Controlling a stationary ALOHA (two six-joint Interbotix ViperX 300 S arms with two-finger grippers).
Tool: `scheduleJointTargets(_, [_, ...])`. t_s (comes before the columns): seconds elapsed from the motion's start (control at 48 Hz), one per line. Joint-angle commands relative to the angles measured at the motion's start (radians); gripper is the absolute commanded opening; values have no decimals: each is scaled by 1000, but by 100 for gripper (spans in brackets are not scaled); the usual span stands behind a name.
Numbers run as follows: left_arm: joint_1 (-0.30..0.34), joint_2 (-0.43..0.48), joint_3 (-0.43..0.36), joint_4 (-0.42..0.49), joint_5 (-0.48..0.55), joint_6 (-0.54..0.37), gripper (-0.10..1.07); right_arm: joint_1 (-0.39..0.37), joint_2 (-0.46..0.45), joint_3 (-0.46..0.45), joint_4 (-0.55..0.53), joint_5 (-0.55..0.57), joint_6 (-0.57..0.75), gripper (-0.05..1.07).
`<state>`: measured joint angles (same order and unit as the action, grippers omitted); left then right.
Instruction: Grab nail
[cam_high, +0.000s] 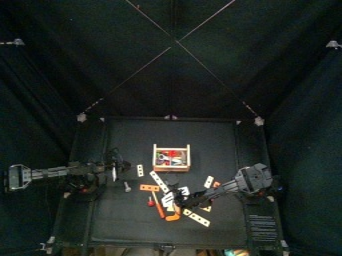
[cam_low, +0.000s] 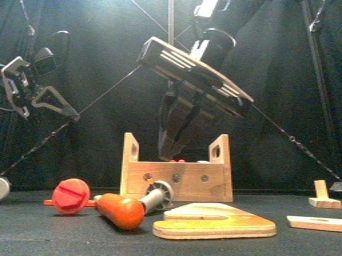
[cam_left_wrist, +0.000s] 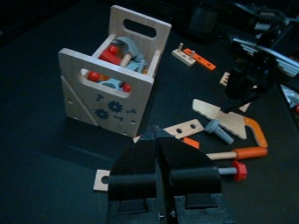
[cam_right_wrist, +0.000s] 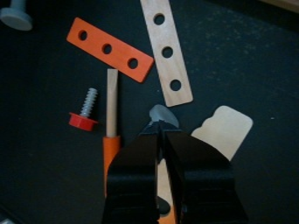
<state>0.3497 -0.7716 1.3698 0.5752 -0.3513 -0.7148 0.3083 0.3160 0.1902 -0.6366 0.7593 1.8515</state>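
A grey nail (cam_right_wrist: 162, 115) lies on the black table beside a flat wooden saw piece (cam_right_wrist: 222, 131); it also shows in the left wrist view (cam_left_wrist: 219, 131). My right gripper (cam_right_wrist: 160, 133) hangs right above it with the jaws shut, and the jaws hide part of the nail. The left wrist view shows this gripper (cam_left_wrist: 247, 83) above the table, with the nail lying below it. My left gripper (cam_left_wrist: 163, 150) is shut and empty, a short way from the wooden toolbox (cam_left_wrist: 117, 74).
Near the nail lie an orange strip with holes (cam_right_wrist: 108, 48), a wooden strip (cam_right_wrist: 167, 48), a red screw (cam_right_wrist: 84, 109) and a wooden stick (cam_right_wrist: 111, 105). The toolbox (cam_high: 171, 155) stands mid-table. A screwdriver (cam_low: 123, 210) lies beside the nail.
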Motion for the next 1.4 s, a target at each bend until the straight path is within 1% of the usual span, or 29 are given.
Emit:
scheduleJointTargets(0.0, [-15, 3, -23, -5, -14, 2, 29, 18, 14, -80, 8, 48, 2, 49])
scheduleJointTargets(0.188, [-29, 3, -26, -5, -12, 0, 29, 35, 52, -138, 44, 137, 9, 74])
scheduleJointTargets(0.271, [-31, 3, -26, -6, -12, 0, 29, 37, 64, -150, 55, 163, 9, 81])
scheduleJointTargets(0.354, [-31, 3, -23, -5, -12, 0, 29, 35, 78, -156, 61, 173, 11, 85])
scheduleJointTargets(0.562, [-31, 3, -23, -5, -12, 0, 29, 32, 118, -163, 63, 173, 17, 85])
scheduleJointTargets(0.75, [-31, 3, -20, -5, -12, 0, 29, 5, 138, -179, 54, 173, 15, 85])
scheduleJointTargets(0.938, [-31, 3, -17, -5, -11, -2, 29, -3, 149, -199, 44, 173, 14, 85])
scheduleJointTargets(1.104, [-31, 3, -15, -9, -9, -2, 29, -21, 172, -201, 60, 172, 8, 85])
scheduleJointTargets(1.271, [-31, 3, -15, -17, -8, 0, 29, -32, 187, -198, 57, 172, 3, 84])
scheduleJointTargets(1.375, [-31, 3, -15, -15, -6, 0, 29, -35, 187, -195, 54, 172, 2, 82])
